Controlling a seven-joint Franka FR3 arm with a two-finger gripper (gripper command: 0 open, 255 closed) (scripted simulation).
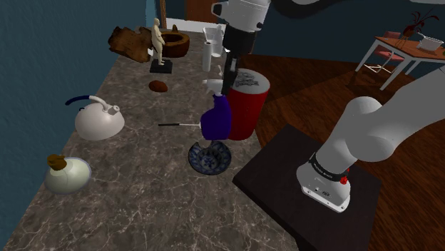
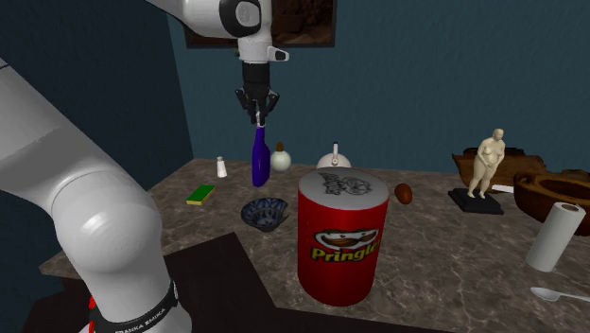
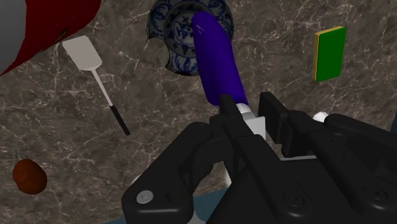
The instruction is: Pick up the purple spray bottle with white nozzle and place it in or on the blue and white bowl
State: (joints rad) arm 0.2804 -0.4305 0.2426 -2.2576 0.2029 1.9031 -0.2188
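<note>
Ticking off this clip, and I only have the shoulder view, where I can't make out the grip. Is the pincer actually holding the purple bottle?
Observer: Yes. In the wrist view the pincer is shut on the bottle's white nozzle, with one finger on each side.
Operator: Is it lined up with the bowl?
Observer: In that same view the bottle's lower end overlaps the inside of the blue and white bowl.
Operator: Anything near the bowl that I'm missing?
Observer: In the second exterior view, a green and yellow sponge lies on the counter beside the bowl, apart from it.
</note>
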